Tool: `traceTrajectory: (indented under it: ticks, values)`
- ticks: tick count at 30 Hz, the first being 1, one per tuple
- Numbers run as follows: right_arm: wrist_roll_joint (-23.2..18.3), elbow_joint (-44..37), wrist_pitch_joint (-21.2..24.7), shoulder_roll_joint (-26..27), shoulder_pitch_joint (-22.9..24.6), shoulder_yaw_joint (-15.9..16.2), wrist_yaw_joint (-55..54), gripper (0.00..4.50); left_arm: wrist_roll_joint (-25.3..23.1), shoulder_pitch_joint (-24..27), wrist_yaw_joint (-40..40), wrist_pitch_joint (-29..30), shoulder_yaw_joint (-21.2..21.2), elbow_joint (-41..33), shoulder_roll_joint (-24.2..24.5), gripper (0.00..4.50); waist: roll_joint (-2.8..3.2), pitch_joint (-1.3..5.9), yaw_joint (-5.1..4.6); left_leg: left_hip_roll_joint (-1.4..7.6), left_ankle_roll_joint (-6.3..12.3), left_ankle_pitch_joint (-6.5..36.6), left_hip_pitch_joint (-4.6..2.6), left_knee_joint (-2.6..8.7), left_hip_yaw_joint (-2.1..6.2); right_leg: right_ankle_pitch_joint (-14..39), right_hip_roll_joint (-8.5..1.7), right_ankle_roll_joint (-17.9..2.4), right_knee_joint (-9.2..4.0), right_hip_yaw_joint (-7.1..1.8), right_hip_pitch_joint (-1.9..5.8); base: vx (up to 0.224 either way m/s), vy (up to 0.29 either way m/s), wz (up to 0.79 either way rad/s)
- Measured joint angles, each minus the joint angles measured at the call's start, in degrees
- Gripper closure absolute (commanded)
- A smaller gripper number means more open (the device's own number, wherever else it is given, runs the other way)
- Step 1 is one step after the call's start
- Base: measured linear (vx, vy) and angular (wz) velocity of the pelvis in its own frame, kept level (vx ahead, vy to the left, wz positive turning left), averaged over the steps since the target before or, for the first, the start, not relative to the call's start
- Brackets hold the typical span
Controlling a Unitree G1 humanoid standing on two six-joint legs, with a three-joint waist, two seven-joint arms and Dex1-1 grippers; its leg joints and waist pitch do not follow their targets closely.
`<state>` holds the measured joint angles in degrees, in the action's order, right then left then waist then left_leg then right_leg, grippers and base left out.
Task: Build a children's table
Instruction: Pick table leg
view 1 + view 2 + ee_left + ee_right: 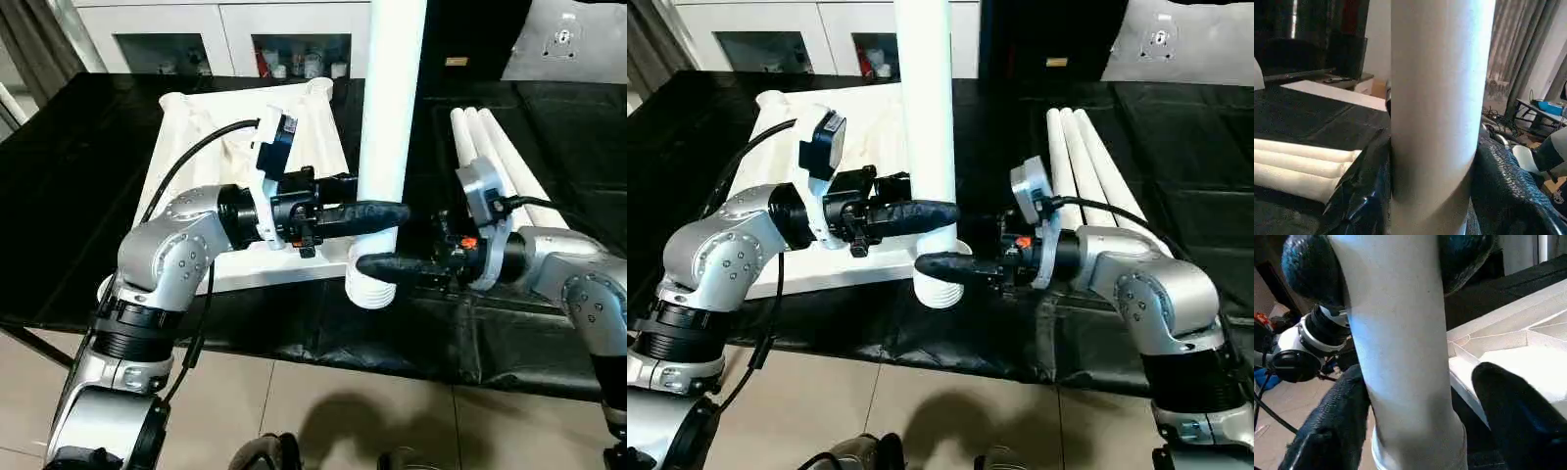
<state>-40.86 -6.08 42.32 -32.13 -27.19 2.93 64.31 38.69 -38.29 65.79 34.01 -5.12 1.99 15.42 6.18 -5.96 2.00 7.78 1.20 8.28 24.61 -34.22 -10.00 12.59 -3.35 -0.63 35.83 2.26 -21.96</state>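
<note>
The children's table top [211, 127] lies upside down, ribs up, on the black-covered work table, with a round corner socket [318, 88] at its far corner. One white leg [392, 98] stands upright at the top's near right corner. Its ribbed lower end [370, 292] is by that corner; whether it sits in a socket is hidden. My left gripper [392, 211] is shut on the leg from the left. Just below, my right gripper [377, 262] reaches in from the right, its fingers [1513, 421] on either side of the leg with a small gap at one.
Three more white legs [500, 157] lie side by side on the black cover [88, 176] at the right. A glass-door cabinet [206, 44] stands behind the table. The work table's front edge [323, 357] runs just below the grippers, with tiled floor beneath.
</note>
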Motion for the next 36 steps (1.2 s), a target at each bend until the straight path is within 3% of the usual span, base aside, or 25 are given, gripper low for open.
traceTrajectory:
  ticks: [15, 34, 35, 36]
  values:
    - [-0.01, 0.04, -0.02, 0.33, -0.73, 0.74, 1.28, 2.47, -0.1, -0.02, -0.83, -0.04, 0.14, 0.24, -0.3, 2.59, -0.02, -0.01, 0.18, 0.0, 0.01, 0.0, 0.0, 0.0, -0.01, 0.0, 0.0, 0.0, 0.0, 0.0, 0.01, 0.0, 0.0, 0.0]
    - [1.58, 0.15, -1.15, 0.97, -0.71, 0.45, -0.26, 2.56, -1.63, -0.41, -2.96, -1.4, 0.13, 1.07, -1.14, 2.59, -0.01, 0.0, 0.82, 0.0, 0.02, -0.01, 0.0, -0.03, -0.01, -0.01, 0.0, -0.01, 0.03, 0.01, 0.01, 0.0, 0.0, 0.0]
    - [2.45, 0.24, -1.86, 1.28, -0.71, 0.5, -0.74, 2.56, -2.23, -0.61, -3.48, -1.58, 0.07, 1.14, -1.16, 2.24, -0.01, 0.0, 0.86, 0.0, 0.02, -0.01, 0.0, -0.03, -0.01, -0.01, 0.0, -0.02, 0.04, 0.01, 0.01, 0.0, 0.0, 0.0]
    - [2.89, 0.26, -2.23, 1.54, -0.71, 0.54, -1.17, 2.56, -2.41, -0.64, -3.81, -1.6, 0.07, 1.14, -1.18, 2.24, 0.0, 0.01, 0.88, 0.0, 0.02, -0.01, 0.0, -0.03, -0.01, -0.01, 0.0, -0.01, 0.03, 0.01, 0.01, 0.0, 0.0, 0.0]
